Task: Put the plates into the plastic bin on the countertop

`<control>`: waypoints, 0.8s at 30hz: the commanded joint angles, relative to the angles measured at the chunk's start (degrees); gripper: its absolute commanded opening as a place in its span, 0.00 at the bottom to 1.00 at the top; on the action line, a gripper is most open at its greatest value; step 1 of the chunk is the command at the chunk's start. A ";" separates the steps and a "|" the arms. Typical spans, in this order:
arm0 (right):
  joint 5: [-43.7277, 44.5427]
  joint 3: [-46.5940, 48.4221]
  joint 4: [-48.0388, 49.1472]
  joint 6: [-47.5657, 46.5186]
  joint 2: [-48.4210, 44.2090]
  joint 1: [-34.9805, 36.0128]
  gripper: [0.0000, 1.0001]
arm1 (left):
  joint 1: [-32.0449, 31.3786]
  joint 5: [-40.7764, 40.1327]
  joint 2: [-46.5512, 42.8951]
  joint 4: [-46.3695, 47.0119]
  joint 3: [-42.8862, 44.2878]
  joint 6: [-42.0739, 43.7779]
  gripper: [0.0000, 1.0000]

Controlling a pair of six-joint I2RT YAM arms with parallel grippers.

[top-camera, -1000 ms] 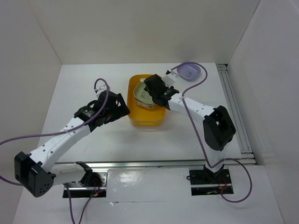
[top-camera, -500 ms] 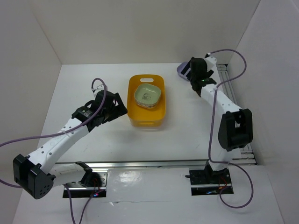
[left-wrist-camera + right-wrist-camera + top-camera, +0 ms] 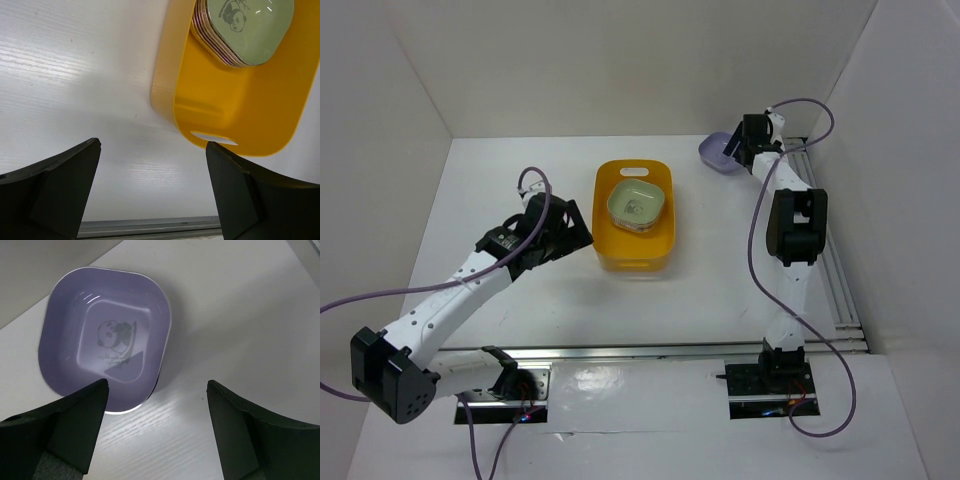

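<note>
From above, the orange bin (image 3: pixel 636 236) sits near the middle of the white countertop (image 3: pixel 510 170), with a stack of plates (image 3: pixel 637 205) inside its far half, a pale green one on top. The left gripper (image 3: pixel 577 231) hovers just beside the bin's left wall. A lavender plate (image 3: pixel 716 155) lies on the countertop near the far right corner, well apart from the bin, with the right gripper (image 3: pixel 735 150) reaching over it. In the left wrist view, the two dark fingers (image 3: pixel 57 187) stand wide apart with only bare countertop between them, and the bin's corner and slot handle lie ahead. In the right wrist view, the jaws are also spread wide and grip nothing. The lavender plate, printed with a panda, rests flat just ahead of the left finger.
</note>
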 commanded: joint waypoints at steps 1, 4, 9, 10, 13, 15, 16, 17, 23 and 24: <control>-0.36 5.25 -2.48 -1.44 3.55 -1.27 0.86 | 0.31 -1.54 -0.60 0.20 -0.20 0.11 1.00; -0.98 5.87 -2.48 -1.44 6.90 -1.80 0.84 | 0.84 -1.55 -1.22 0.20 -0.73 0.11 1.00; -1.50 7.10 -2.48 -0.91 10.86 -2.33 0.76 | 0.84 -2.69 -1.22 -0.42 -0.20 0.11 1.00; -2.03 6.23 -1.44 -0.91 10.87 -2.33 0.67 | 0.84 -3.21 -1.22 -0.42 -0.20 0.11 1.00; -2.73 5.35 -0.81 -0.21 10.87 -3.04 0.36 | 0.84 -3.22 -1.22 -0.42 -0.90 -0.42 1.00; -2.73 5.35 -1.51 0.40 10.87 -3.04 0.11 | 1.36 -3.22 -0.69 -0.42 -0.90 -0.42 1.00; -2.04 5.35 -2.64 0.41 10.87 -3.04 0.04 | 1.37 -3.22 -0.69 -0.42 -0.90 -0.42 1.00; -2.03 4.82 -2.66 1.19 9.74 -3.04 0.00 | 1.37 -3.22 -0.69 -0.42 -0.90 -0.42 1.00; 0.69 -11.12 1.19 5.06 -5.19 -0.58 0.00 | 1.37 -3.74 -0.69 -0.42 -1.43 -0.42 1.00; 1.56 -13.96 2.17 6.37 -11.31 0.73 0.00 | 1.37 -3.75 -0.69 -0.42 -1.43 -1.03 1.00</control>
